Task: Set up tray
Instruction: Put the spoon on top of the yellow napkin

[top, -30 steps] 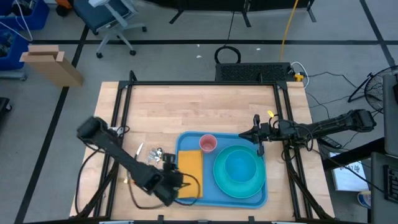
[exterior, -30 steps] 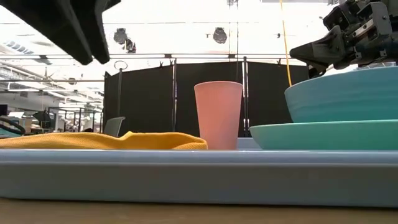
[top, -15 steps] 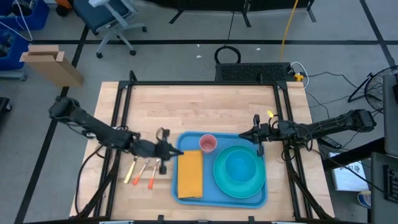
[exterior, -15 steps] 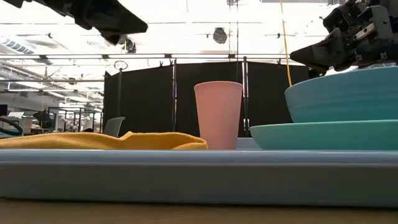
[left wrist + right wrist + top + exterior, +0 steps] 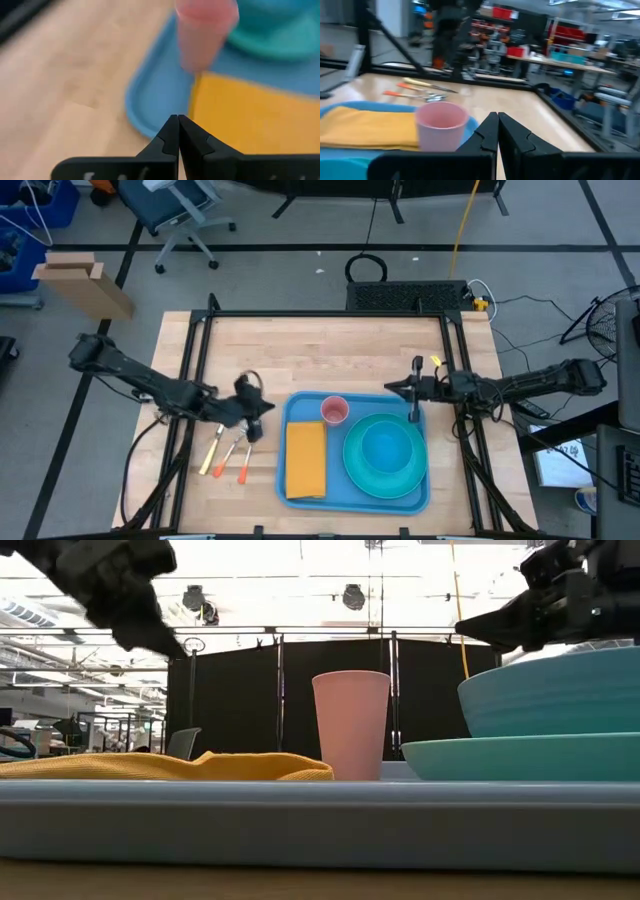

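Orange-handled cutlery lying beside tray: open left gripper, now pinched together, descend squarely. Right gripper closed too, by the bowl.

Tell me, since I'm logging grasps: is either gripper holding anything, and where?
Nothing is held. The left gripper and right gripper are both shut on nothing.

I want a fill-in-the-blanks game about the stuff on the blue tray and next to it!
1. The pink cup stands on the blue ____.
2. The bowl sits on a round turquoise ____.
3. The folded napkin on the tray is colored ____.
4. The cutlery lies on the wooden ____, beside the tray.

Missing words: tray, plate, yellow, table
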`<state>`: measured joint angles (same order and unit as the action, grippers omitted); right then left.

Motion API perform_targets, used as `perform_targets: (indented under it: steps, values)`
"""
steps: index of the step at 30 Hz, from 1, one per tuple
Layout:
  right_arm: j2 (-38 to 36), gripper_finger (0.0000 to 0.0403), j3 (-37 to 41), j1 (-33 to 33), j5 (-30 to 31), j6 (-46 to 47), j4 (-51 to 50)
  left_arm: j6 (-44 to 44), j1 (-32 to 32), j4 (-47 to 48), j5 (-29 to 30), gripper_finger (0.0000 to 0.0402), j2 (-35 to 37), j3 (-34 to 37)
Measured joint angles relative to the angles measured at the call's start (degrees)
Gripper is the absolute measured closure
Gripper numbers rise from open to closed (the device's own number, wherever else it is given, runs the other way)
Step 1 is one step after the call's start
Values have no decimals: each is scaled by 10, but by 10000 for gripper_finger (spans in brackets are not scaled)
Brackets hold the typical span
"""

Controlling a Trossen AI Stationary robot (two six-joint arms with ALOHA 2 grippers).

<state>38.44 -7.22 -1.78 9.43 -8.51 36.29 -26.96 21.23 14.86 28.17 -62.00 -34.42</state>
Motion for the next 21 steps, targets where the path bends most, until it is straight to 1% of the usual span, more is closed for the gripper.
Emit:
perform_targets:
  steps: [2, 4, 7, 9, 12, 15, 17, 19, 21]
  values:
    - [0, 403, 0, 17, 1, -1, -1, 11, -2, -20, -39, 397, -41, 0]
    - [0, 403, 0, 32, -11, -6, -1, 24, -9, -38, -83, 399, -89, -6]
    - [0, 403, 0, 49, -35, -8, -2, 30, -20, -40, -104, 395, -156, -17]
    - [0, 403, 0, 55, -36, -5, -5, 43, -25, -44, -121, 384, -189, -32]
    - [0, 403, 0, 59, -35, 1, -20, 79, -19, -39, -131, 376, -220, -65]
    - [0, 403, 0, 59, -35, -4, -27, 99, -11, -36, -160, 389, -233, -101]
    - [0, 403, 0, 59, -35, -12, -29, 100, -11, -17, -181, 397, -247, -124]
    - [0, 403, 0, 59, -35, -19, -27, 88, -11, 18, -184, 396, -264, -137]
    - [0, 403, 0, 59, -35, -26, -28, 84, -13, 28, -199, 396, -287, -147]
